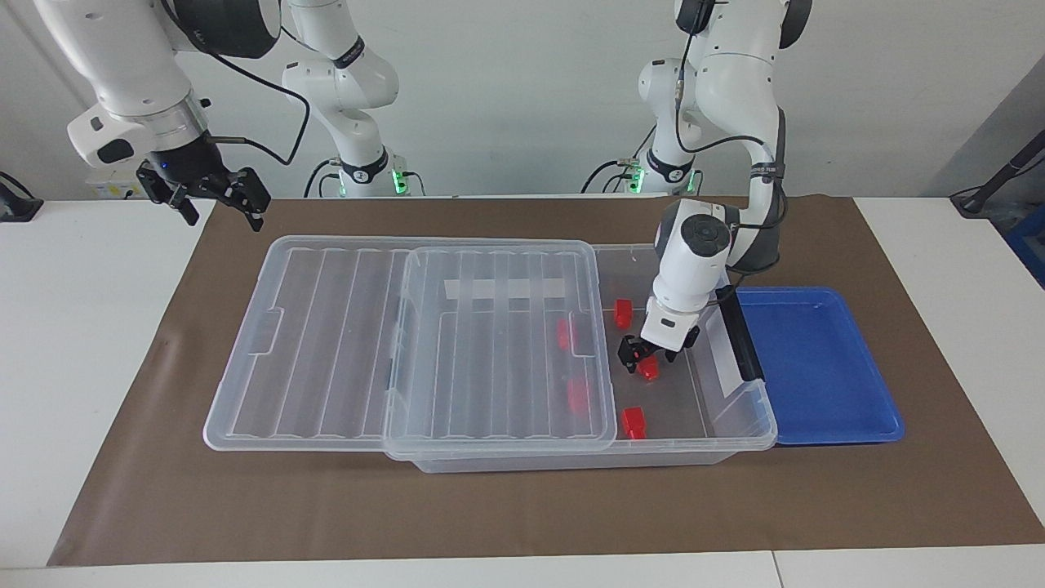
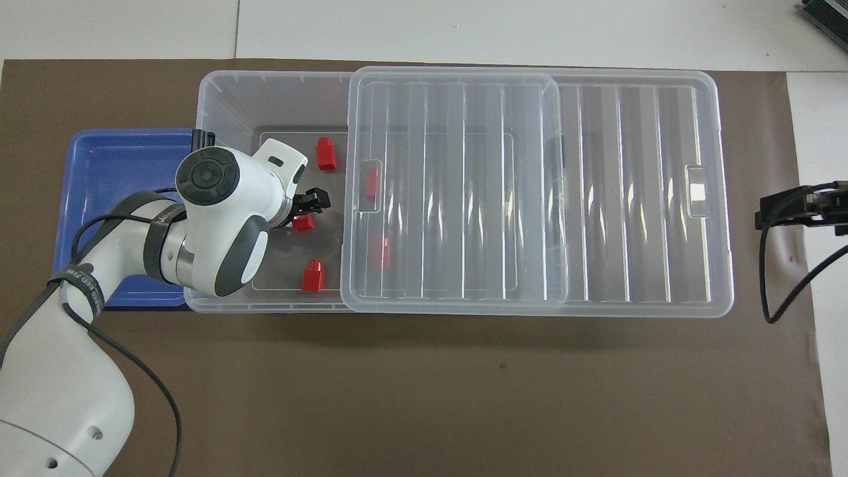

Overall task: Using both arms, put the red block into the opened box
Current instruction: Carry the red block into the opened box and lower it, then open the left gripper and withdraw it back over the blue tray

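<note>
The left gripper [image 1: 647,357] sits low inside the box [image 1: 739,425], in the uncovered part at the left arm's end. Its fingers stand apart w/ the red block [image 1: 649,369] just under the tips, resting on the box floor, so the block looks released, not gripped. It lies about mid-way btwn the box's two long walls, near the lid's edge.

The lid [image 1: 408,343] is slid toward the right arm's end, overhanging the box edge there, and that leaves the opening the left arm needs. Two more red blocks [image 1: 624,312] lie in the open part, one by each long wall; two others show through the lid.

The blue tray [image 1: 816,363] touches the box's end wall at the left arm's end of the mat and has no blocks in it, prob. the source, now used up.

The right gripper [image 1: 208,192] hangs in the air over the mat edge at the right arm's end, open, holding nothing. That arm waits, clear of the lid, prob. so it can push the lid when needed.

Judgement: drop looks done; next is lifting the left arm straight up, w/o clipping the lid edge.
</note>
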